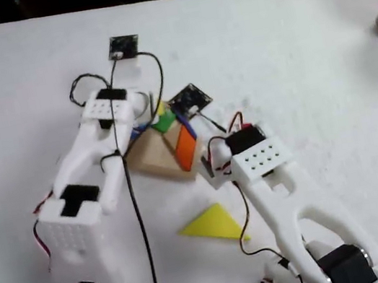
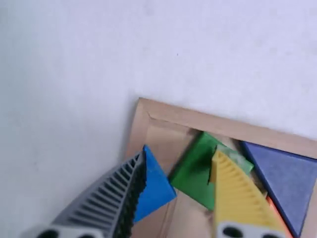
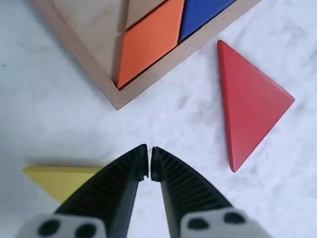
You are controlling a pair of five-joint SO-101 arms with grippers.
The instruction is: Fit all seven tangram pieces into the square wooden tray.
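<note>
Gaping wide at a corner of the wooden tray [image 2: 188,118], the left gripper [image 2: 179,154] straddles a blue triangle [image 2: 153,186]. The right gripper [image 3: 149,151] hangs closed, empty, over bare table [image 3: 49,114]

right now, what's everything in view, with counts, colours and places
tray: 1, wood, table centre
green piece: 1, green, in tray
dark blue triangle: 1, dark blue, in tray
light blue triangle: 1, light blue, over tray near its corner, beside a finger
orange piece: 1, orange, in tray corner
red triangle: 1, red, on table beside tray
yellow triangle: 1, yellow, on table apart from tray
table: 1, white
left end effector: 1, open, over tray
right end effector: 1, black, shut, empty, over table near tray corner
</note>
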